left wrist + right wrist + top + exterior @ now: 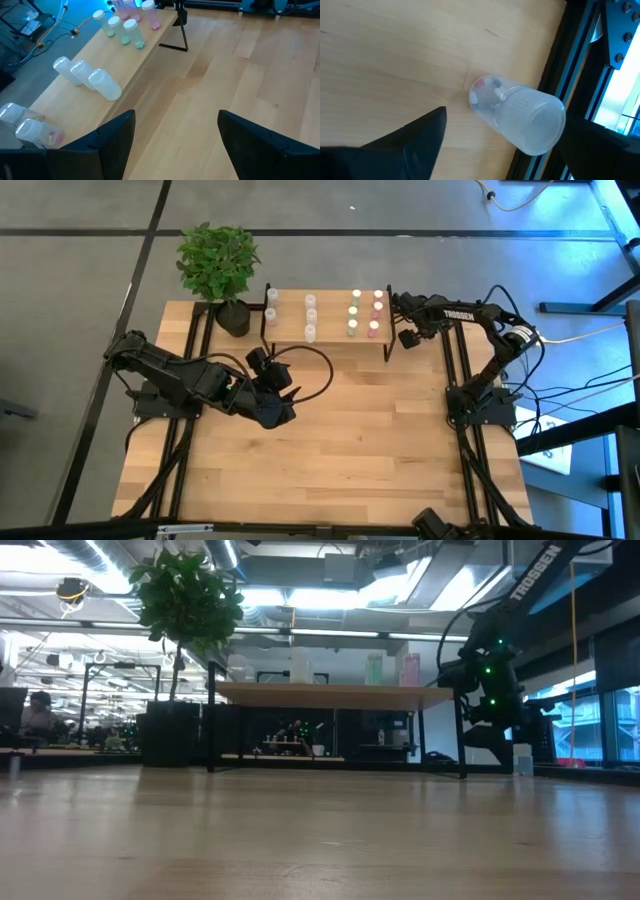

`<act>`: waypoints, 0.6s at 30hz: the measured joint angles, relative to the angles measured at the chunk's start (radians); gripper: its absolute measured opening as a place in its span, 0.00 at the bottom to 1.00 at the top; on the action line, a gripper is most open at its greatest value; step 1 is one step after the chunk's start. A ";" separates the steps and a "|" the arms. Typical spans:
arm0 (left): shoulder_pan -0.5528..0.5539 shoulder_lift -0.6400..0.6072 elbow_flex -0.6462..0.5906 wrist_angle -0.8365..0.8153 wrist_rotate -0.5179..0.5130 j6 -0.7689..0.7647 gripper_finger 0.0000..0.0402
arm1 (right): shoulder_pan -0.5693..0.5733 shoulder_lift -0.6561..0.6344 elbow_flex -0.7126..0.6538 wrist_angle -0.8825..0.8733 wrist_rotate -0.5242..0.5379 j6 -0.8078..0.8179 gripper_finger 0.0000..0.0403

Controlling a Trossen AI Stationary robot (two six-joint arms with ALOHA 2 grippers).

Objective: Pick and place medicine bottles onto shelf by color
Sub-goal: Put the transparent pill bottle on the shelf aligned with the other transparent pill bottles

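Note:
The shelf (pixel 330 330) stands at the table's far side on black legs. On it stand medicine bottles in rows: all with white caps (pixel 311 315), some green below the cap, some pink. One more bottle with a white cap (pixel 520 117) stands on its base on the table off the shelf's right end (pixel 520 758). My right gripper (pixel 505 150) hangs open over it, pointing steeply down, one finger on each side, and I see no touch. My left gripper (pixel 175 140) is open in front of the shelf's left half (pixel 275 380), over bare table.
A potted plant (pixel 220 270) stands at the shelf's left end. A black frame rail (pixel 570 65) runs close beside the lone bottle. More black rails (pixel 190 430) run along the table's left and right sides. Bare wood (pixel 350 450) fills the near half.

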 joint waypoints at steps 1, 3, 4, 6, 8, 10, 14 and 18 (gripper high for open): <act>0.000 0.000 0.000 0.000 0.000 0.000 0.69 | 0.000 0.000 0.000 0.001 0.000 0.000 0.86; 0.000 0.000 0.000 0.000 0.000 0.000 0.69 | 0.000 0.000 0.000 0.001 0.000 0.000 0.81; 0.000 0.000 0.000 0.000 0.000 0.000 0.69 | 0.000 0.000 0.000 0.001 0.000 0.000 0.79; 0.000 0.000 0.000 0.000 0.000 0.000 0.69 | 0.000 0.000 0.000 0.001 0.000 0.000 0.74; 0.000 0.000 0.000 0.000 0.000 0.000 0.69 | 0.000 0.000 0.000 0.002 0.000 0.001 0.71; 0.000 0.000 0.000 0.000 0.000 0.000 0.69 | 0.000 0.000 0.000 0.002 -0.005 0.001 0.69; 0.000 0.000 0.000 0.000 0.000 0.000 0.69 | 0.000 0.000 0.000 0.001 -0.011 0.003 0.68; 0.000 0.000 0.000 0.000 0.000 0.000 0.69 | 0.000 0.000 0.000 0.002 -0.011 0.004 0.68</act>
